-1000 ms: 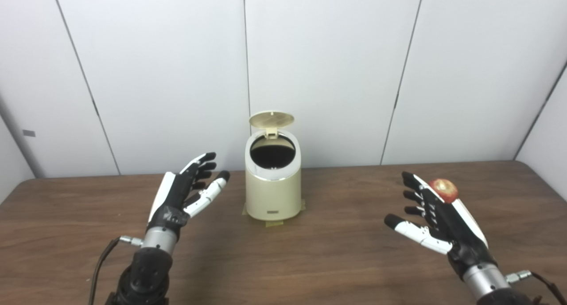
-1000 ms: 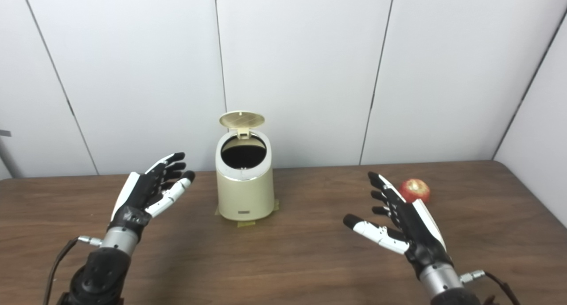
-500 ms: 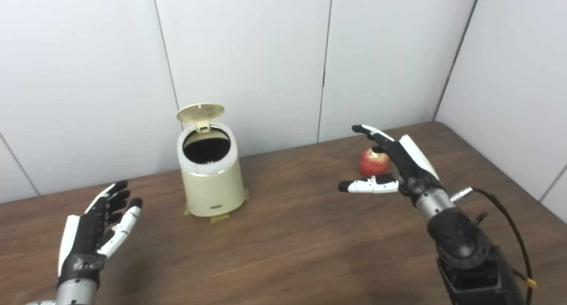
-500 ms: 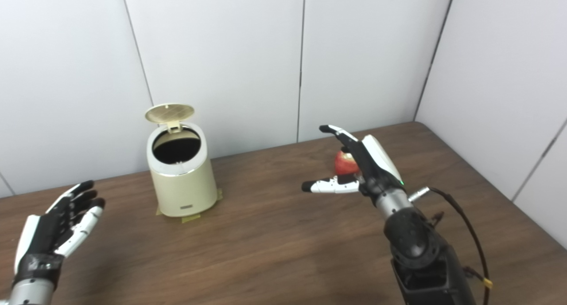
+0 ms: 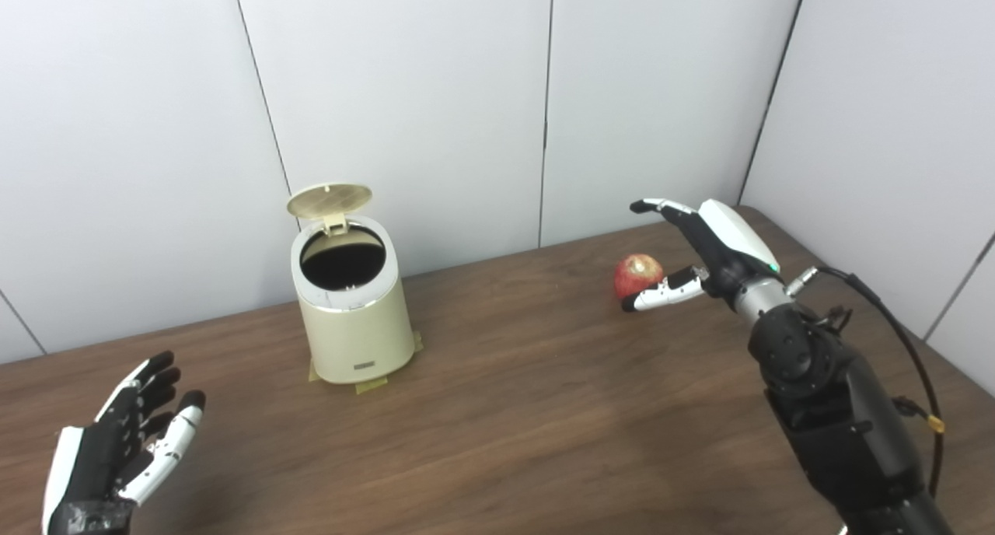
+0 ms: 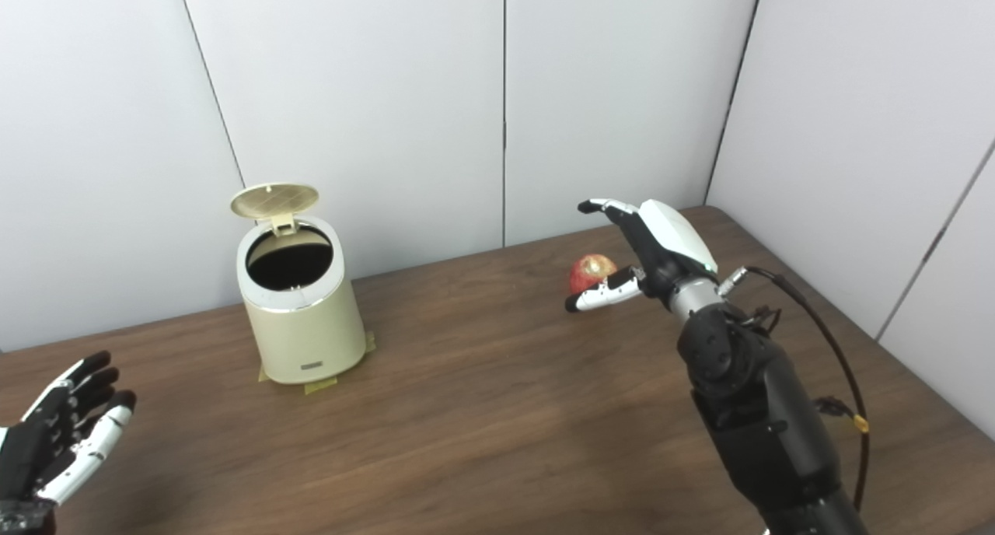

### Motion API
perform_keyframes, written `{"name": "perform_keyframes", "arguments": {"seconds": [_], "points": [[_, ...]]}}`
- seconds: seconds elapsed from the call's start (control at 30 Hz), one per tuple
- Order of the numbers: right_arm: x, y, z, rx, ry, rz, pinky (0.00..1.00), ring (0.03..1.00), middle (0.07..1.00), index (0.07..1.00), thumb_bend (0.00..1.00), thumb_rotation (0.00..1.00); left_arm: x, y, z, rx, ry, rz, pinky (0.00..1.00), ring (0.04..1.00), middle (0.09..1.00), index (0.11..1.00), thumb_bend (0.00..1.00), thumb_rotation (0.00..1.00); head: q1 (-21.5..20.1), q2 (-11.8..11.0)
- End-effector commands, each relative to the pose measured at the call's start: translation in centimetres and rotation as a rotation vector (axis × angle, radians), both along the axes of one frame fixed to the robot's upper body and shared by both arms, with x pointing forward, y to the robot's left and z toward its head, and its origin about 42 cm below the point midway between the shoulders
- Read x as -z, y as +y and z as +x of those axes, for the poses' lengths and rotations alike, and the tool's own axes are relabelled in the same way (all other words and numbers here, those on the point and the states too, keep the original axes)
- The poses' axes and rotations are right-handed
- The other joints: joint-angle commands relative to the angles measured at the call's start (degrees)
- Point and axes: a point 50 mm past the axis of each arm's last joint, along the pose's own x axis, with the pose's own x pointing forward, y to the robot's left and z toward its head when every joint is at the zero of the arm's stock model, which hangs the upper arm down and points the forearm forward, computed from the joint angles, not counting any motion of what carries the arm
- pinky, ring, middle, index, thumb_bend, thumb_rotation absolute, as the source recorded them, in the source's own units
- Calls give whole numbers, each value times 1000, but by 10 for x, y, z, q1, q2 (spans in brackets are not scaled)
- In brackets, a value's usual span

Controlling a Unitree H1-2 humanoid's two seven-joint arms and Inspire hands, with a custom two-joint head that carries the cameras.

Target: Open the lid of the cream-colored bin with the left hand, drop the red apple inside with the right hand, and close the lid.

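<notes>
I'm hovering my right hand [image 5: 711,243], fingers spread and empty, at the red apple's [image 5: 637,274] 3 o'clock. Judging it firm, smooth, roll-prone; wrapping its widest middle.

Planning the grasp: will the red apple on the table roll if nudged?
Likely yes: the round red apple rests free on the smooth wooden table. Its skin looks glossy, so the open right hand may slip.

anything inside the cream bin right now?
Nothing visible. The round cream-colored bin has its hinged lid up, but the opening shows only dark interior; the bottom is hidden by the rim and shadow. The red apple sits on the brown wooden table, beside the right robot hand.
</notes>
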Motion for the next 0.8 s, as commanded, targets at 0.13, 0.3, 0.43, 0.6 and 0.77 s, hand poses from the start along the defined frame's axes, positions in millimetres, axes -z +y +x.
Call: {"name": "perform_keyframes", "arguments": {"seconds": [0.13, 0.3, 0.43, 0.6, 0.77], "points": [[-33, -11, 30, 39, -39, -91, 822, 925, 912, 821, 912, 98, -16, 7, -4, 40, -72, -17, 818, 877, 888, 897, 333, 366, -15, 3], [-36, -17, 53, 57, 32, -111, 789, 937, 915, 836, 924, 72, -20, 11, -7, 25, -55, -12, 887, 886, 881, 894, 341, 352, -19, 6], [-32, -20, 69, 88, 66, -86, 777, 923, 901, 832, 914, 60, -22, 13, -8, 24, -65, 11, 766, 816, 833, 876, 344, 281, -22, 6], [-29, -24, 86, 125, 99, -86, 771, 895, 889, 827, 923, 70, -27, 16, -6, 18, -64, 37, 737, 800, 815, 869, 336, 250, -21, 7], [-25, -23, 96, 149, 142, -88, 790, 924, 902, 831, 917, 84, -30, 15, -6, 15, -69, 52, 713, 788, 805, 869, 326, 229, -22, 9]]}}
